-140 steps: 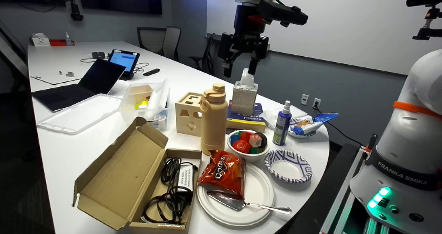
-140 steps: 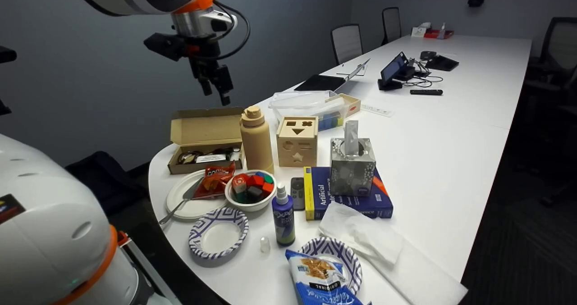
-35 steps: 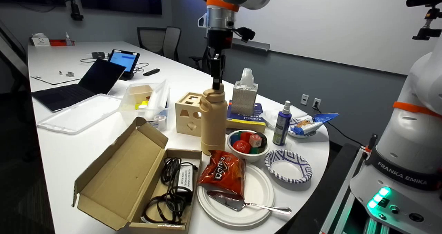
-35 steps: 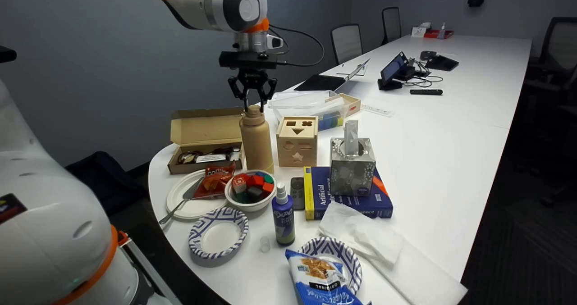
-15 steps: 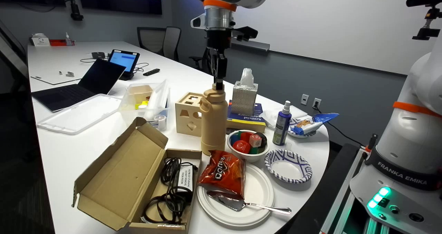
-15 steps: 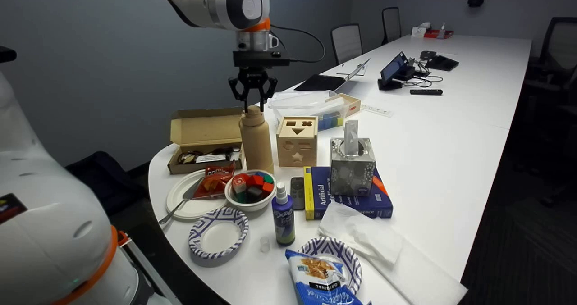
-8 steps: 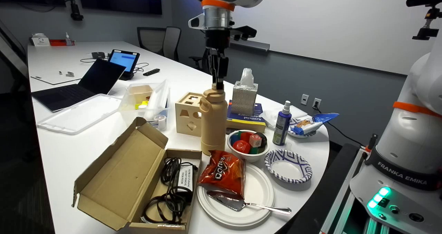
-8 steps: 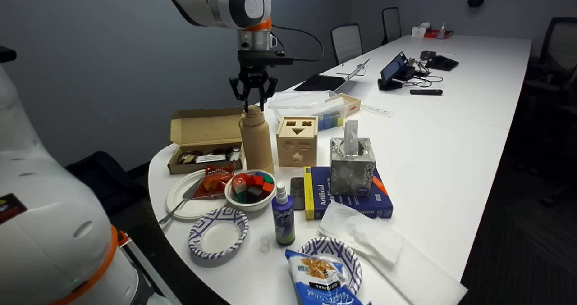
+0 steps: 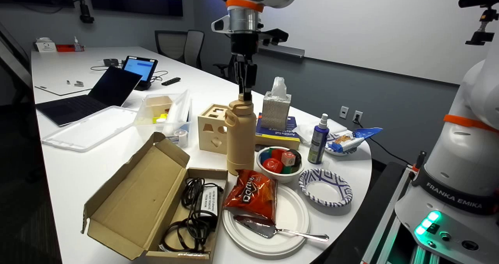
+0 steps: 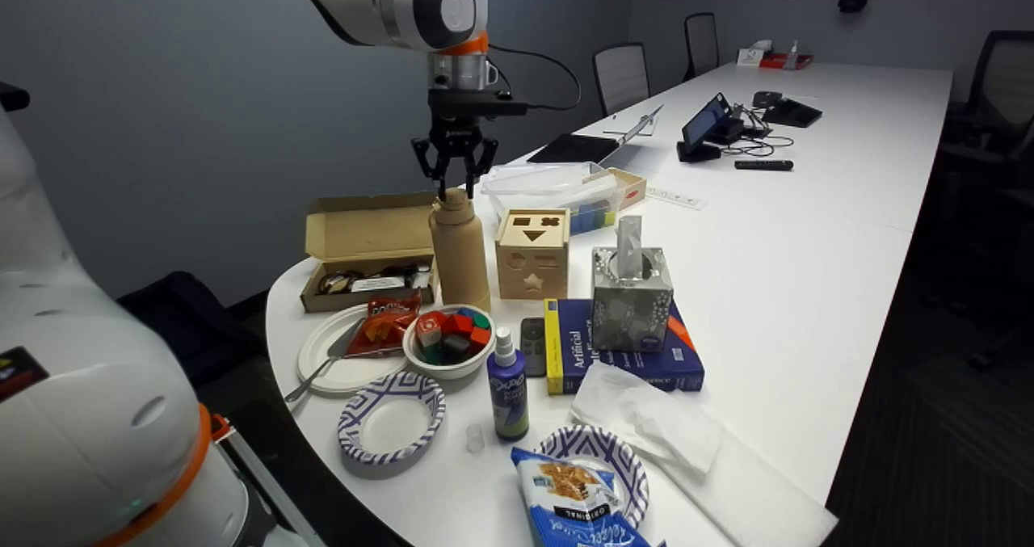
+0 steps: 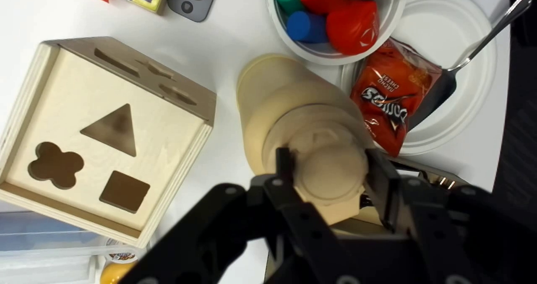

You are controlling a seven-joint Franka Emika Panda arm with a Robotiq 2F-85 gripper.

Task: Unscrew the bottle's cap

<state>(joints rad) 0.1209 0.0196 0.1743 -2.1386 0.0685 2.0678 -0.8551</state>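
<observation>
Both sides of the tan cap [image 11: 331,177] are pinched by the gripper [image 11: 331,162], so yeah, from where I'm standing it's got hold of it. The cap's on top of the tall tan bottle [image 9: 240,143], which stands on the table [image 10: 767,305] right under the gripper. Compared with a couple seconds ago, the gripper's twisted round a bit; the bottle's base is in the same spot.

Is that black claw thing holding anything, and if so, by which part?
Yes: the gripper appears to hold the cap of the tan bottle, by its sides, with one finger against each side.
</observation>
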